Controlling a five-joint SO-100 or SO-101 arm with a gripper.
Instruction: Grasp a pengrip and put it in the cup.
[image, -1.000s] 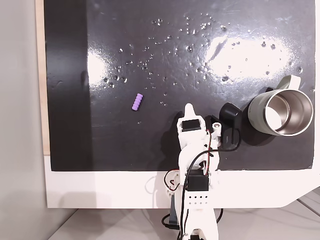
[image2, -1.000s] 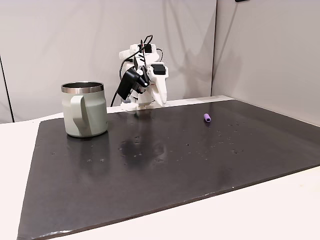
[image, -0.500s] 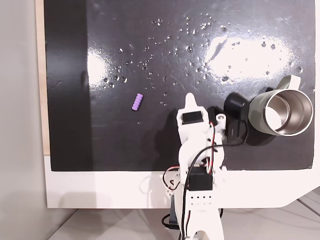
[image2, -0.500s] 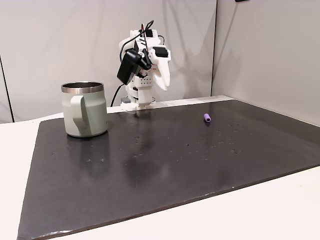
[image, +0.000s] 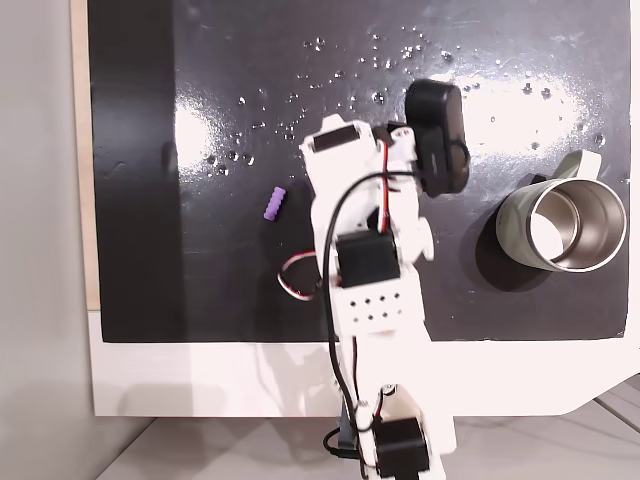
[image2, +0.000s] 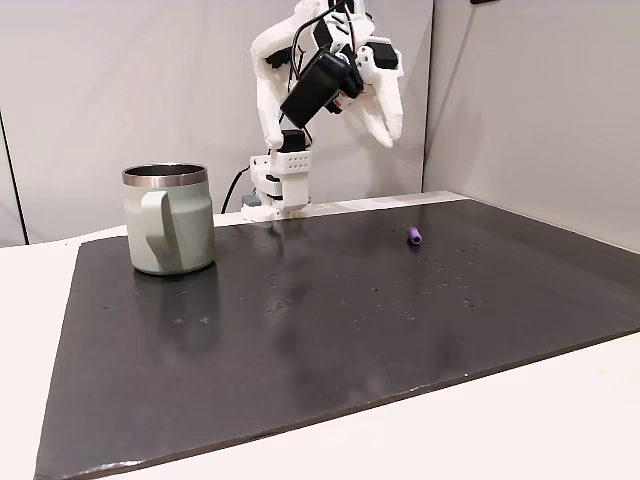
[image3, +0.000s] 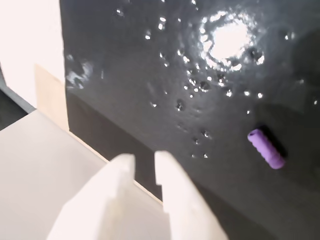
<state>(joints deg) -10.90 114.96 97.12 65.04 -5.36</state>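
Pengrip lies on the dark surface at the left of a fixed view, apart from everything. White arm rises over the middle, its jaws nearly together with a thin gap and empty in the wrist view. Cup stands upright at the right.

glossy black mat on white table, grey walls

The pengrip lies on the black mat, well apart from the cup.
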